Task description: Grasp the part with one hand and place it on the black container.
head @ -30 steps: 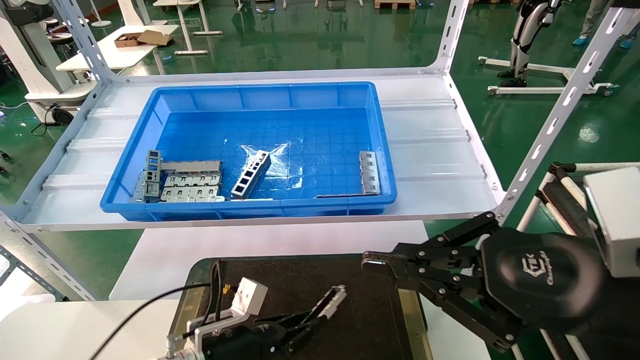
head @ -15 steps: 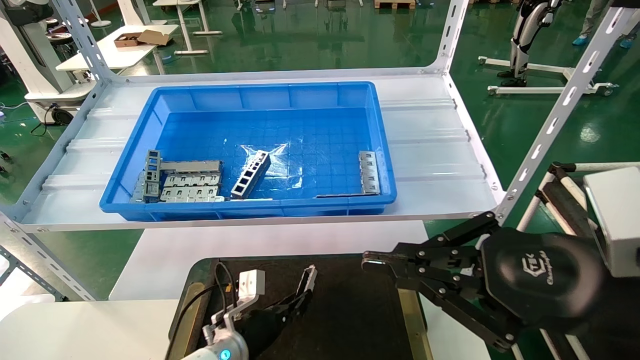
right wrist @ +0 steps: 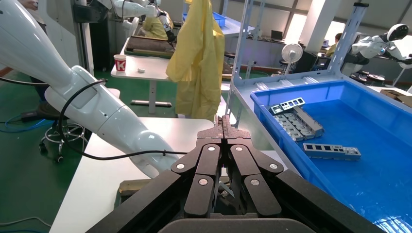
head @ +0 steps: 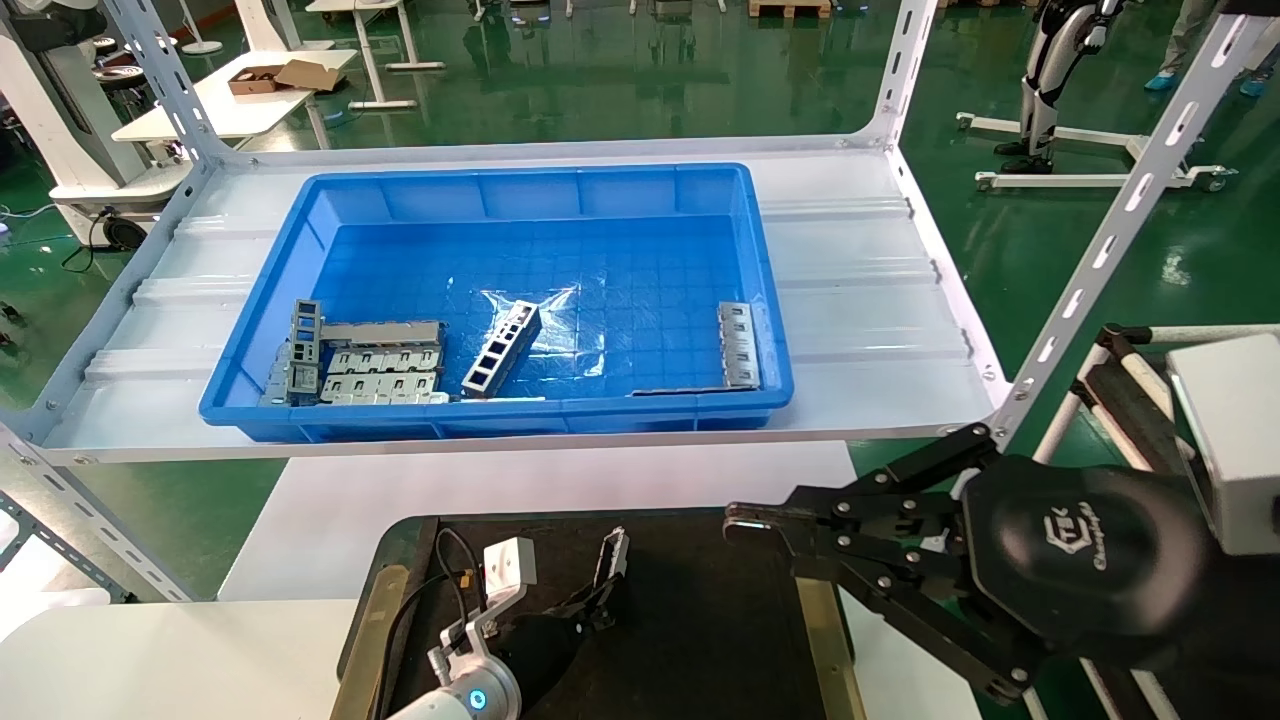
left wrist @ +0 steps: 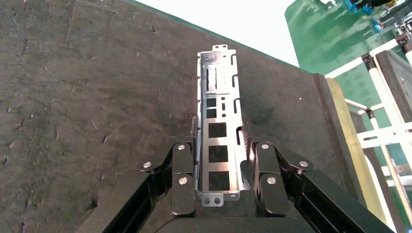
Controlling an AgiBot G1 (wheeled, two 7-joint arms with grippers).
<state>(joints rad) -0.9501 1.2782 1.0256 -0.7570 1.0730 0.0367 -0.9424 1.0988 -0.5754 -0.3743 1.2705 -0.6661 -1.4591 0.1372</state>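
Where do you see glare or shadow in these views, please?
Head view: ceiling light glares off the blue bin's floor and the green floor beyond. Left wrist view: the part, clamped in the left gripper, shines and shadows the black container. Right wrist view: bright windows behind the closed right gripper.

A white table fills the lower left of the head view. The black container lies flat on it at lower centre, a brass strip along each short side. Above, across the middle of the frame, a white shelf in a slotted metal frame carries a blue bin that takes up most of its width. The green floor shows in the upper part of the frame.
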